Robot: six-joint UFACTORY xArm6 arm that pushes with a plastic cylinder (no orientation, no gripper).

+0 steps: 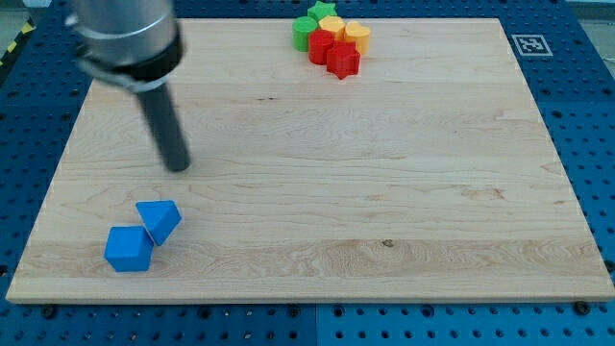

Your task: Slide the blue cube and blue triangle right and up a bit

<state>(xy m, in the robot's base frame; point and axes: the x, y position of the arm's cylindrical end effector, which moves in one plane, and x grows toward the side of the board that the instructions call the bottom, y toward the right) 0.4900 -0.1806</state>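
A blue cube (129, 249) lies near the board's bottom left corner. A blue triangle (159, 219) touches its upper right side. My rod comes down from the view's top left, and my tip (178, 167) is moving low over the board just above and a little right of the blue triangle, with a small gap between them.
The wooden board (384, 192) fills most of the view. At its top edge, right of centre, sits a tight cluster: a green star (325, 11), a green cylinder (305, 32), two yellow blocks (357, 36), a red cylinder (321, 47) and a red star (343, 60).
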